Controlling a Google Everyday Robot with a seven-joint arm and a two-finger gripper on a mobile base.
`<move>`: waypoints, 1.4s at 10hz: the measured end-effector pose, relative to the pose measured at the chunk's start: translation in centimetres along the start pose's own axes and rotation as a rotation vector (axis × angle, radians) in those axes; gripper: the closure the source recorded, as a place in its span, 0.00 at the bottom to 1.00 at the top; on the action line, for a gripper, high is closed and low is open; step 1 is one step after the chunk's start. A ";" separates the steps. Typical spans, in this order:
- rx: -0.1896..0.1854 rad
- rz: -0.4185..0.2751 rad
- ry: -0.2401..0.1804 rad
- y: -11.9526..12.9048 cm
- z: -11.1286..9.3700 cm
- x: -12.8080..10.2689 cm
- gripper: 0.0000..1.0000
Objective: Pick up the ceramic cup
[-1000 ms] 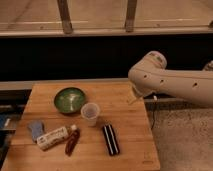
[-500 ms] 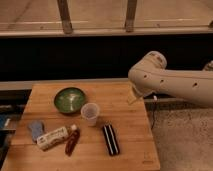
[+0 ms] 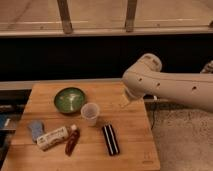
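Now moving: my gripper (image 3: 125, 101) hangs above the far side of the table (image 3: 131, 146), jaws apart and empty; ceramic cup (image 3: 90, 113) stands untouched just beside the green bowl (image 3: 69, 99); descent not begun.

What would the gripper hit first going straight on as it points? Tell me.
Probably the bare wooden table, right of the ceramic cup: the gripper, jaws open, points down over the table's far right part. Depth is unclear.

Small pale ceramic cup (image 3: 90, 113), handleless, upright, on wooden table (image 3: 131, 149), just beside green bowl (image 3: 69, 99), claw (image 3: 125, 101) hanging apart from it
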 end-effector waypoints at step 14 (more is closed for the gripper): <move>-0.136 -0.099 -0.146 12.3 1.4 -9.3 0.20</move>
